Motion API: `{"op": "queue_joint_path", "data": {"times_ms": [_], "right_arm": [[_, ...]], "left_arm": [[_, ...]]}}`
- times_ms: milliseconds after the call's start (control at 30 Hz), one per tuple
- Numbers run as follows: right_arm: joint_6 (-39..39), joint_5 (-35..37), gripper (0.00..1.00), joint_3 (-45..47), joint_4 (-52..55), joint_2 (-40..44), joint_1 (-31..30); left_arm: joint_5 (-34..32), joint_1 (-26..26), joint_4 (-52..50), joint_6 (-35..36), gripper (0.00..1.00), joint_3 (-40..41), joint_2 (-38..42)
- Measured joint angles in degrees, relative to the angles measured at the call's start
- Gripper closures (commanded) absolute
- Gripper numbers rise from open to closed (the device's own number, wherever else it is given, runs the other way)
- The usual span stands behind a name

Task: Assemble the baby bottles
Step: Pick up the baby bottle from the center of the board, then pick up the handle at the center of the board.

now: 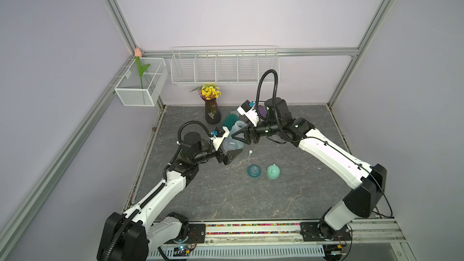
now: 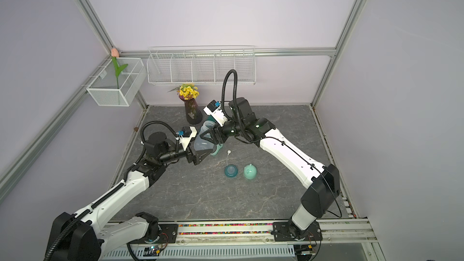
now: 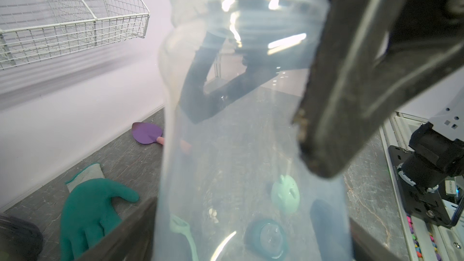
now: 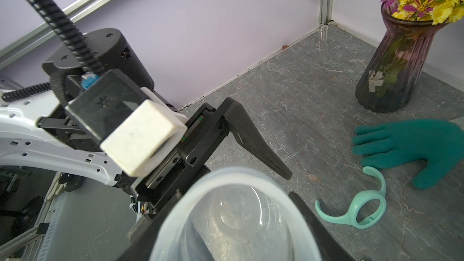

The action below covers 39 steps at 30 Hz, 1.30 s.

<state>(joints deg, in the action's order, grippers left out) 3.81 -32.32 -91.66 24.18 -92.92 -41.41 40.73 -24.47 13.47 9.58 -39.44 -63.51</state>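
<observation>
I have the frosted bottle [image 1: 231, 143] hanging above the table [image 1: 226, 197], its long axis steeply tilted with the open mouth up toward the back wall, the right end effector [image 1: 237, 135] clamped across its body and the left end effector [image 1: 229, 153] spread wide around the base.

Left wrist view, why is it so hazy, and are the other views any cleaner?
Left wrist view: the frosted bottle body fills the lens, veiling the mint cap behind it, with white glare streaks; right wrist view: its rim is soft, the vase sharp; both top views: even light, faint shadows.
</observation>
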Motion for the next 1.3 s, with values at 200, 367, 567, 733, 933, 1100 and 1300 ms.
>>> {"op": "queue_joint_path", "data": {"times_ms": [200, 367, 567, 733, 933, 1100, 1300], "right_arm": [[0.76, -0.26, 0.58, 0.50, -2.36, 0.00, 0.02], [0.87, -0.28, 0.29, 0.66, -2.78, 0.00, 0.04], [-0.48, 5.46, 0.13, 5.42, -1.95, 2.84, 0.07], [-1.03, 13.14, 0.14, 13.51, -2.01, 9.25, 0.07], [-0.81, 20.57, 0.15, 23.28, -3.65, 12.55, -0.13], [0.39, 23.69, 0.19, 30.51, -4.37, 10.29, -0.94], [4.04, 24.20, 0.41, 28.00, -7.76, 1.40, -1.38]], "left_arm": [[-0.74, -0.13, 0.39, -0.50, 0.30, 0.02, 0.74], [-1.22, -0.15, 0.26, -0.55, 0.50, 0.02, 0.92], [-10.78, -0.17, -1.18, -1.57, 1.00, 0.13, 1.36], [-21.18, -0.17, -0.48, -2.75, 1.00, 3.98, 4.46], [-29.05, -0.17, -0.37, -3.13, 1.00, 6.56, 8.07], [-31.08, -0.17, -0.48, -3.45, 1.00, 6.60, 8.50], [-32.92, -0.17, -0.46, -4.20, 1.00, 8.09, 9.42]]}}
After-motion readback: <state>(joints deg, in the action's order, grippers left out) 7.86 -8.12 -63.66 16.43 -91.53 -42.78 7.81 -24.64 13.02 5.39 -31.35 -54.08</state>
